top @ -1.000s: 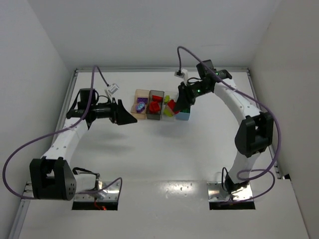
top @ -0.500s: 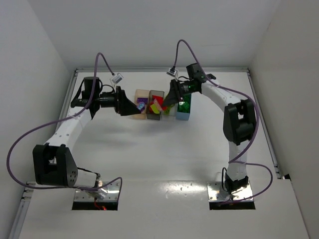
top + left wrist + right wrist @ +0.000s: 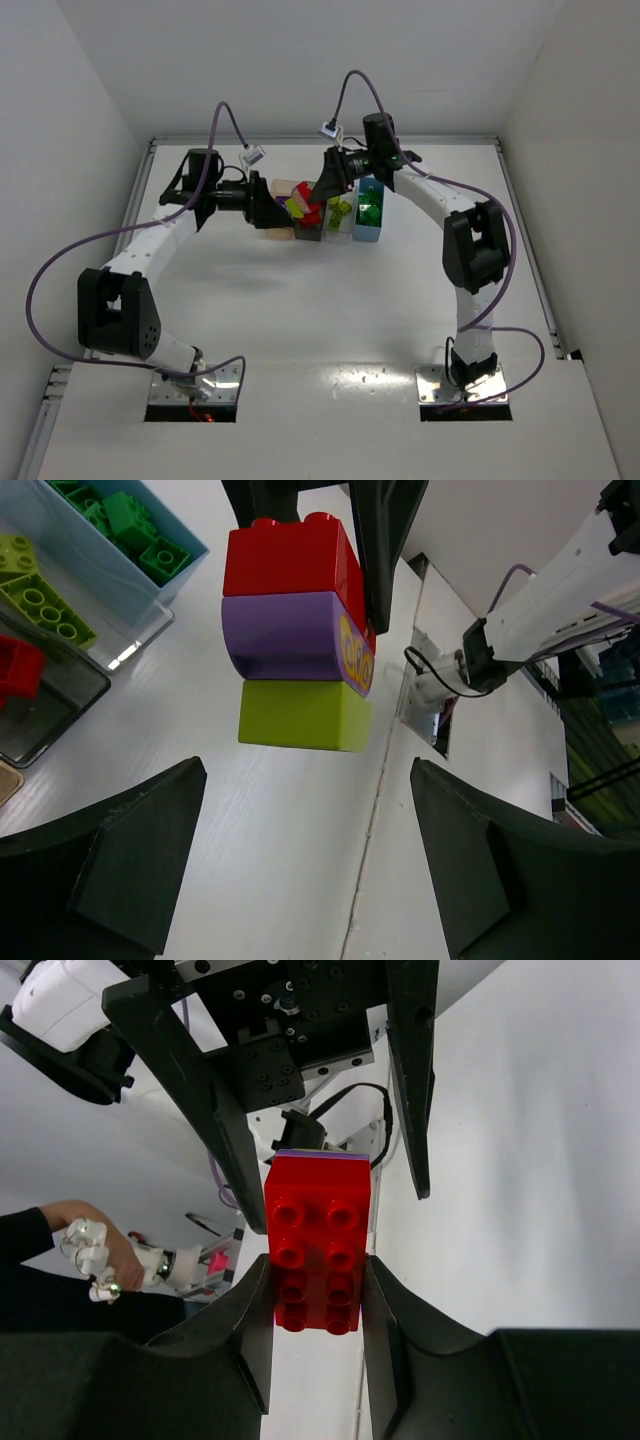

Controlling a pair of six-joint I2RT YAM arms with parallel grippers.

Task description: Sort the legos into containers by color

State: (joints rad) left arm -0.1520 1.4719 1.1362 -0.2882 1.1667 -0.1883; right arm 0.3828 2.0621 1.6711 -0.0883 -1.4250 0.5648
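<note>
As both arms met over the row of bins (image 3: 367, 238), the stack of red, purple and lime bricks (image 3: 298, 630) hung in the air above the counter (image 3: 330, 310), pinched at its red end by the right end effector (image 3: 315, 1290). The left end effector (image 3: 305, 780) stood spread, facing the lime end without touching, so splitting the stack looked next. A second earlier the arms were well apart.

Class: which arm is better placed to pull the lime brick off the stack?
Left: the left gripper is open, facing the lime brick, while the right gripper is shut on the red brick.
</note>
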